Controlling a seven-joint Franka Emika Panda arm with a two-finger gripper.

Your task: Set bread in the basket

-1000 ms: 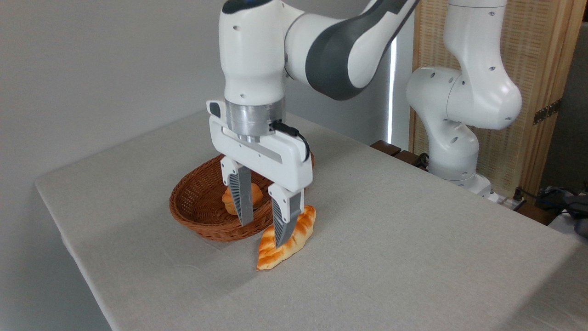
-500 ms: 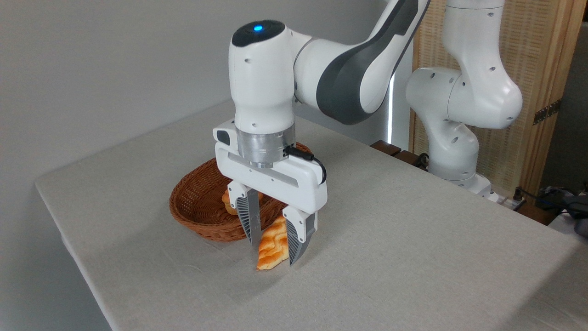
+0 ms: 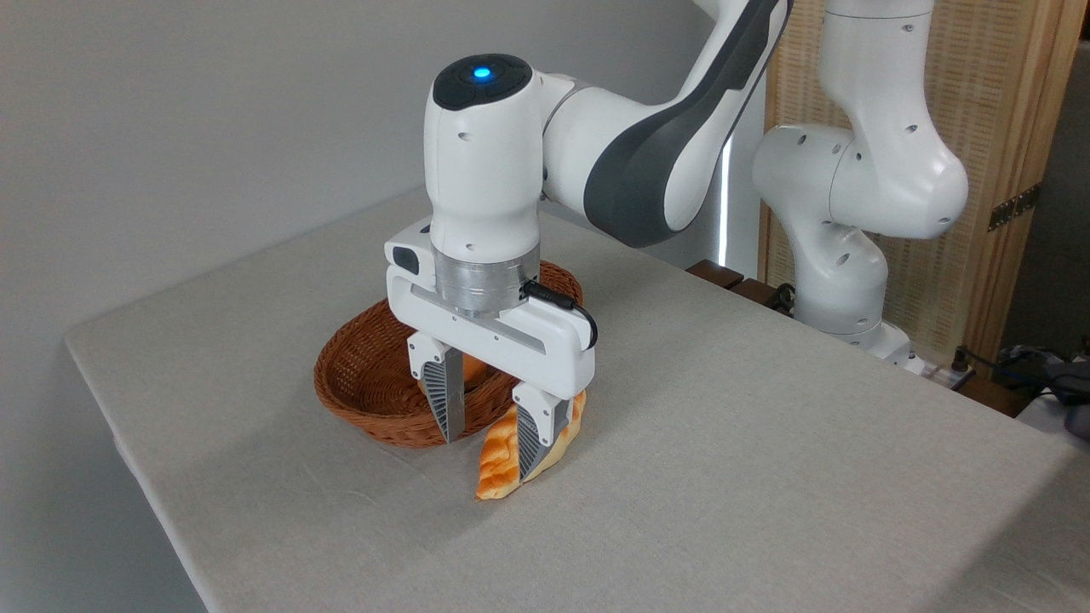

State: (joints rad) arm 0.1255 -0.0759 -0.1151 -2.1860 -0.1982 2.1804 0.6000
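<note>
We see a table covered in pale grey cloth (image 3: 724, 443), with a white and grey robot arm (image 3: 647, 145) reaching down over it from the upper right. Half a second ago our gripper straddled the loaf, one finger on each side; now it sits a little to the left, and the straddle is lost.

Behind and to the left of the gripper (image 3: 490, 430) lies the shallow oval basket of reddish-brown woven wicker (image 3: 358, 387), its thick braided rim partly hidden by the gripper body. A small round orange bun (image 3: 473, 368) shows only as a sliver inside it, between the fingers and the gripper housing.

Directly beneath the gripper and trailing toward the lower left lies the bread, a long, pointed, golden-orange loaf with a ridged, browned top (image 3: 501, 460). It rests flat on the cloth, just outside the basket's near rim, seemingly where it was a second ago.

The two ribbed grey fingers stand spread apart, gripping nothing. The left fingertip hangs in front of the basket's rim, clear of the loaf; the right finger overlaps the loaf's middle.

We judge that the loaf is not yet grasped. The gripper probably needs to line up over the loaf again and close before any lift toward the basket.
</note>
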